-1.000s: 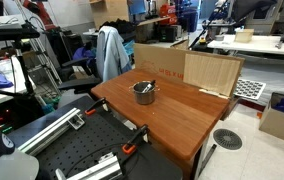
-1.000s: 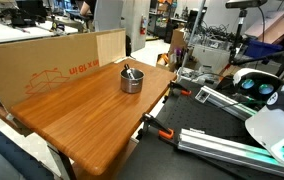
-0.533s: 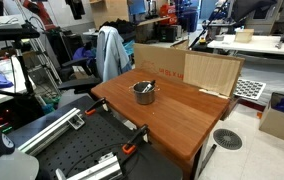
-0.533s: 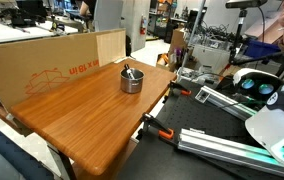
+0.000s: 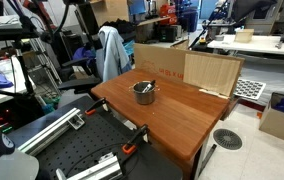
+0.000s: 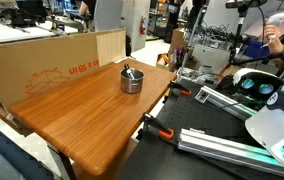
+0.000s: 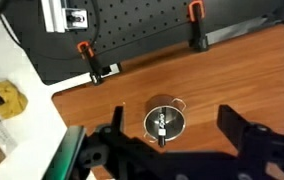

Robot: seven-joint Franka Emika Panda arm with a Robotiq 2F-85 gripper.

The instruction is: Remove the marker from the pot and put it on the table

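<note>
The slim dark marker with a white middle rests inside the small round silver-grey metal pot on the reddish-brown wooden table, while the black fingers hover above, spread wide and empty

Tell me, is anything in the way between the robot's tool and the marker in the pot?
No, nothing visible. In the wrist view the open tool hangs above the pot, with only air down to the marker inside.
</note>
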